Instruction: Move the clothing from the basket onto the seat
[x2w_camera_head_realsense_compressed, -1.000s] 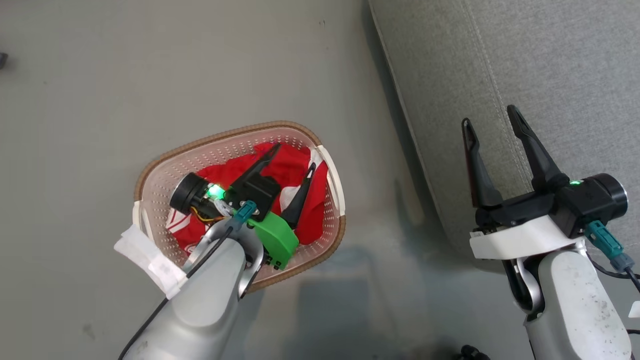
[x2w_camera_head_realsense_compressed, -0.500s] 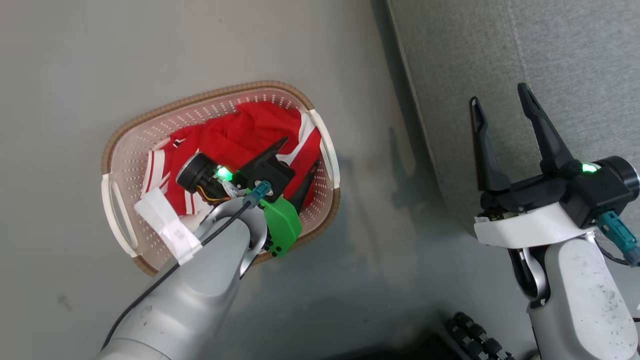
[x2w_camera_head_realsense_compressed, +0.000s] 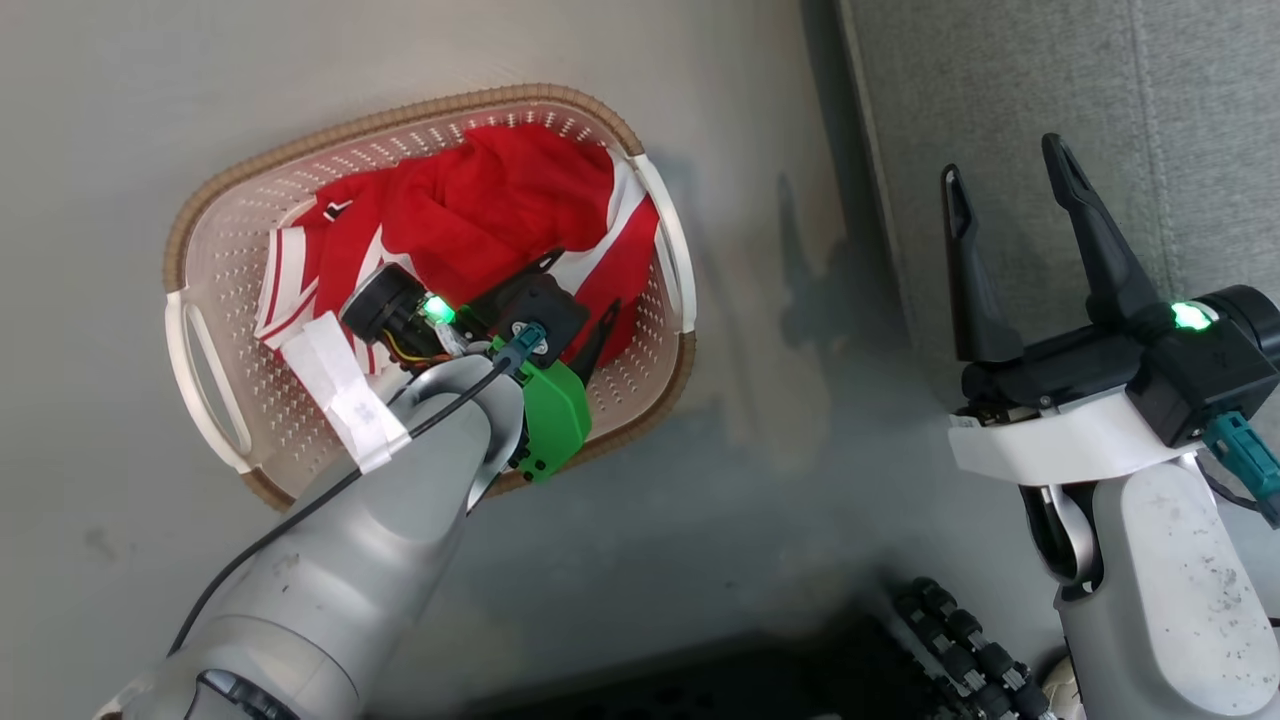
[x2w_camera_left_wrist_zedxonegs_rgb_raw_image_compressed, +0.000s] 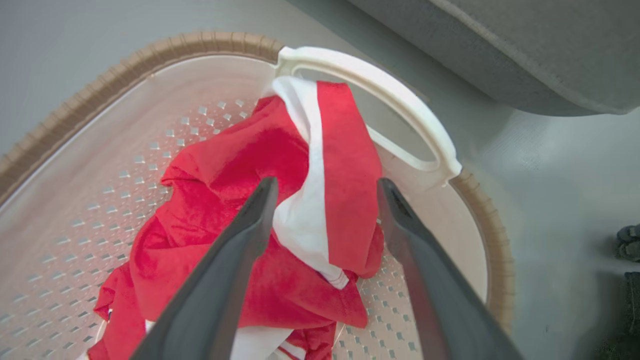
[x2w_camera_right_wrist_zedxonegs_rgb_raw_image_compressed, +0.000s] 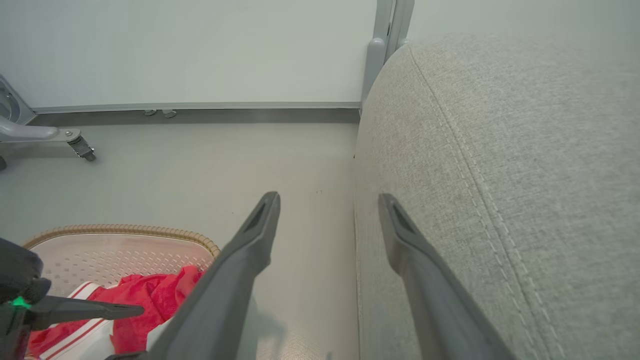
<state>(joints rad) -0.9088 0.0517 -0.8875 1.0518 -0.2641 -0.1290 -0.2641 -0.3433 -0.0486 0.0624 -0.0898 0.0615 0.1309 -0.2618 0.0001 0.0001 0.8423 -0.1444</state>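
The cream perforated basket (x2w_camera_head_realsense_compressed: 400, 115) with its brown rim stands on the floor left of the grey seat (x2w_camera_head_realsense_compressed: 1060, 80). Red clothing (x2w_camera_head_realsense_compressed: 490, 205) with white stripes lies bunched inside it. My left gripper (x2w_camera_head_realsense_compressed: 583, 282) reaches into the basket's right side and is open. In the left wrist view the left gripper (x2w_camera_left_wrist_zedxonegs_rgb_raw_image_compressed: 327, 182) straddles a raised red-and-white fold of the clothing (x2w_camera_left_wrist_zedxonegs_rgb_raw_image_compressed: 225, 200) near the white handle (x2w_camera_left_wrist_zedxonegs_rgb_raw_image_compressed: 375, 85). My right gripper (x2w_camera_head_realsense_compressed: 1003, 160) is open and holds nothing, hovering by the seat's edge (x2w_camera_right_wrist_zedxonegs_rgb_raw_image_compressed: 500, 175).
Grey floor (x2w_camera_head_realsense_compressed: 760, 350) separates basket and seat. My dark wheeled base (x2w_camera_head_realsense_compressed: 950, 640) shows at the bottom. In the right wrist view a white wall, a metal leg with a caster (x2w_camera_right_wrist_zedxonegs_rgb_raw_image_compressed: 75, 142) and a grey post (x2w_camera_right_wrist_zedxonegs_rgb_raw_image_compressed: 385, 50) stand beyond the seat.
The head camera has shifted, so the basket sits higher and further left in the picture. My left gripper now sits nearer the basket's near right side, uncovering more clothing. Both grippers stay open.
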